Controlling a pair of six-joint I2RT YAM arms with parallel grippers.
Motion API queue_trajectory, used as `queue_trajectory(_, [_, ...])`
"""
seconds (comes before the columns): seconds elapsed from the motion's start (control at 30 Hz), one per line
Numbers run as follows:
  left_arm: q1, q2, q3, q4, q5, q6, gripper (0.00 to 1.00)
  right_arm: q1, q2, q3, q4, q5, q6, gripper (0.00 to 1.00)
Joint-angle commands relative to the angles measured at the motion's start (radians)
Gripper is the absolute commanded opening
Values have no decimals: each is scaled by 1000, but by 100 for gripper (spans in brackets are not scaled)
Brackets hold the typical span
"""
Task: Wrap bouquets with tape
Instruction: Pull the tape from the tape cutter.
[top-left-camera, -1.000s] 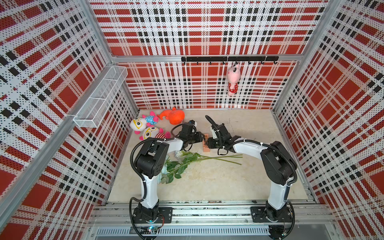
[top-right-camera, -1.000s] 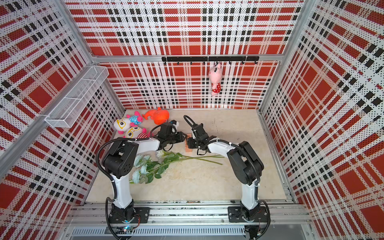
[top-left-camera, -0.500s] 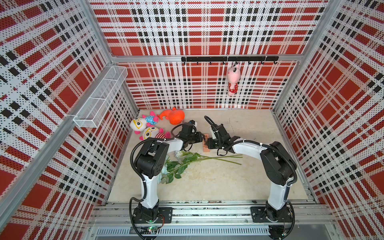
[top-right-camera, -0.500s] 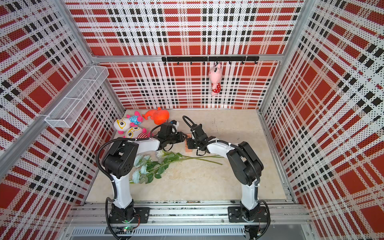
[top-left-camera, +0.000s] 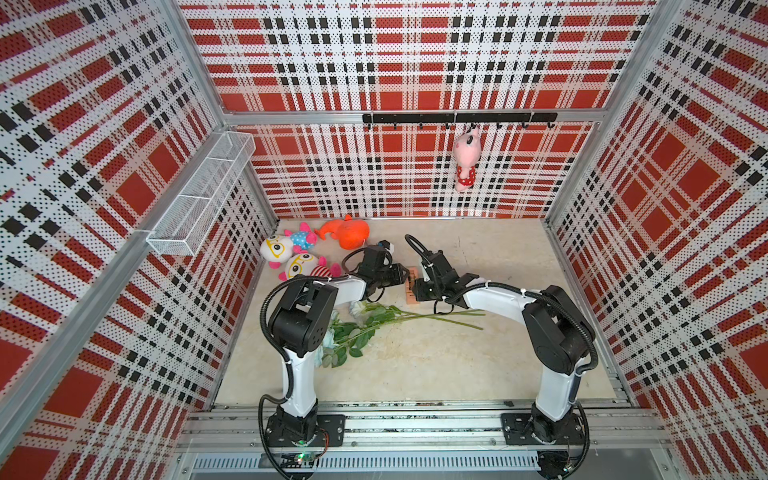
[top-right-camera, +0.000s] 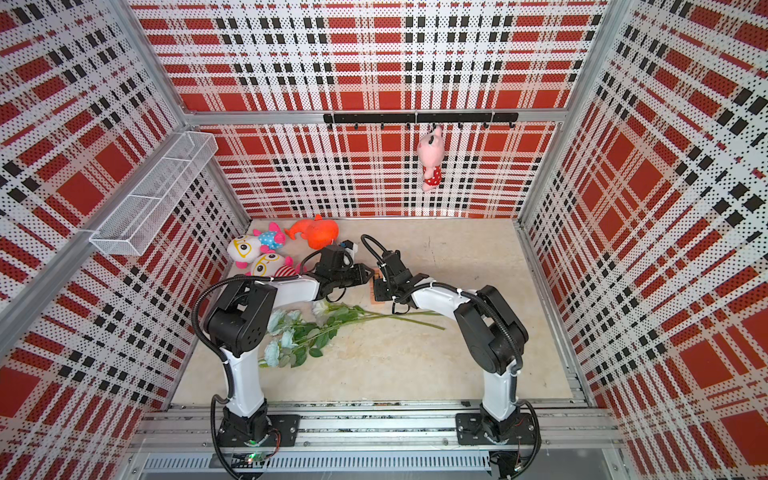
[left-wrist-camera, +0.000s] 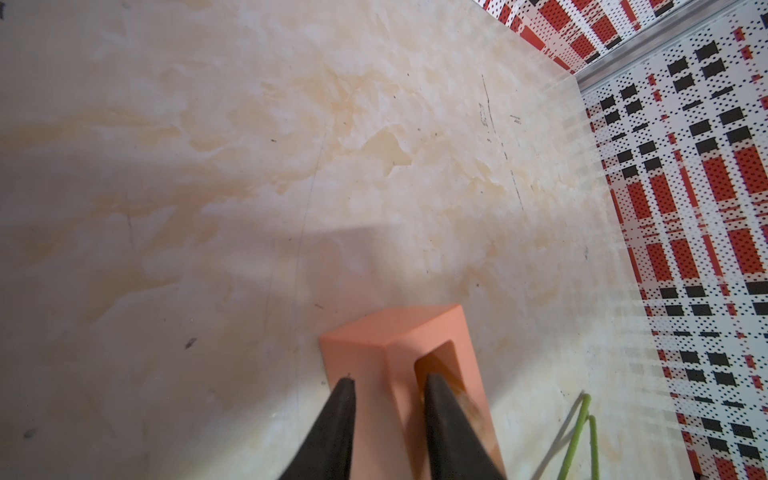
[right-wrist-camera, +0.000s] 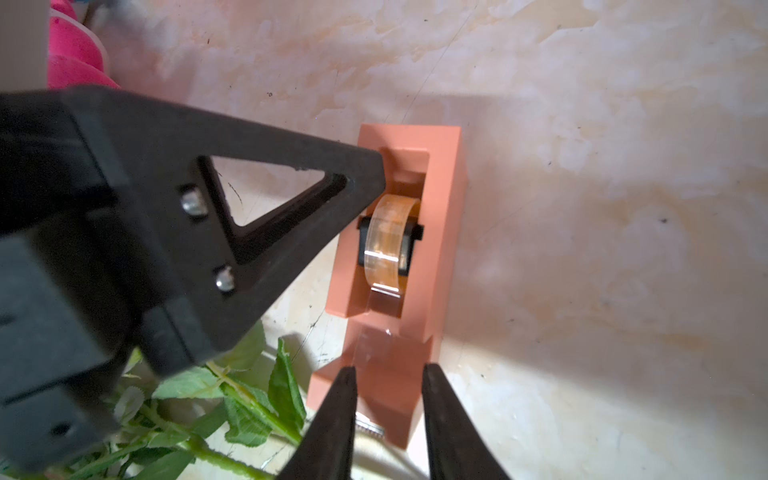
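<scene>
Tape dispenser (right-wrist-camera: 440, 232): left gripper (left-wrist-camera: 388, 384) clamps its far wall; right gripper (right-wrist-camera: 388, 374), jaws parted, should pinch the near tape tab (right-wrist-camera: 374, 340) squarely.

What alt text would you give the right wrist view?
An orange dispenser sits on a beige table, with the right gripper straddling its cutter end. The left gripper touches its wall beside the tape roll; green bouquet leaves lie close by.

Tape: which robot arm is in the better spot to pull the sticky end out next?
Right, probably. The right gripper is poised over the tape strip at the tape dispenser's cutter end. The left gripper seems to pinch the wall beside the roll, steadying it.
</scene>
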Motion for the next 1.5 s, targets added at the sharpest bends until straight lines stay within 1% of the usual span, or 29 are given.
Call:
queue_trajectory(0.0, [11, 26, 19, -13, 10, 14, 32, 11, -46, 38, -28, 48, -27, 31])
queue_trajectory(0.1, [11, 29, 21, -15, 12, 14, 32, 11, -46, 47, -28, 37, -31, 32])
queue_trajectory(0.17, [12, 32, 24, -17, 13, 15, 32, 12, -32, 51, -8, -8, -30, 31])
queue_trajectory(0.23, [13, 34, 27, -18, 16, 16, 32, 13, -14, 60, -2, -25, -25, 31])
queue_trajectory(0.63, [21, 50, 38, -31, 21, 23, 32, 16, 53, 70, -4, 3, -9, 31])
queue_trajectory(0.77, [21, 54, 40, -32, 24, 20, 31, 17, 73, 83, -3, -11, -9, 30])
queue_trajectory(1.03, [23, 54, 48, -37, 30, 26, 30, 16, 94, 97, 1, -10, -9, 29])
queue_trajectory(1.2, [23, 53, 48, -39, 32, 27, 29, 16, 93, 105, -23, 14, -9, 28])
queue_trajectory(1.33, [24, 58, 47, -39, 33, 27, 29, 18, 92, 105, -31, 30, -9, 25])
queue_trajectory(1.47, [24, 59, 48, -39, 34, 27, 28, 18, 98, 106, -33, 30, -9, 19])
